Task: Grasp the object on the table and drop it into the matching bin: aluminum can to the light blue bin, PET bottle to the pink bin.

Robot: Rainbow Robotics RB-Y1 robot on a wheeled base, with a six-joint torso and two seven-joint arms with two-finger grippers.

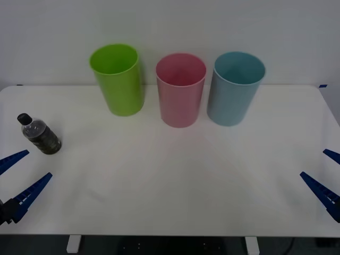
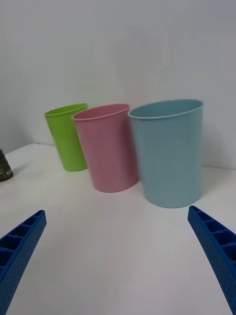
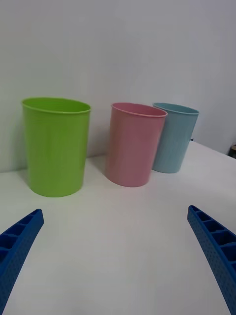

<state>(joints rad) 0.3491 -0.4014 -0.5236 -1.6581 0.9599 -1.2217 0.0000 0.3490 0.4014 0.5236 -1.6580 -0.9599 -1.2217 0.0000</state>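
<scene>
The PET bottle (image 1: 40, 135), small and clear with dark liquid and a black cap, stands on the white table (image 1: 170, 180) near its left edge; a sliver of the bottle (image 2: 4, 170) also shows in the right wrist view. My left gripper (image 1: 24, 178) is open just in front of it, nothing between its blue fingers (image 3: 19, 236). My right gripper (image 1: 325, 172) is open at the table's right edge. The pink bin (image 1: 180, 98) stands at the back centre, with the light blue bin (image 1: 234, 95) to its right. Both wrist views show the pink bin (image 3: 132, 145) (image 2: 108, 152) and the light blue bin (image 3: 173, 140) (image 2: 169, 157) ahead.
A lime green bin (image 1: 119, 85) stands left of the pink one, closest to the bottle. All three bins are open-topped and close together in a row by the back wall. Bare tabletop lies between the bins and both grippers.
</scene>
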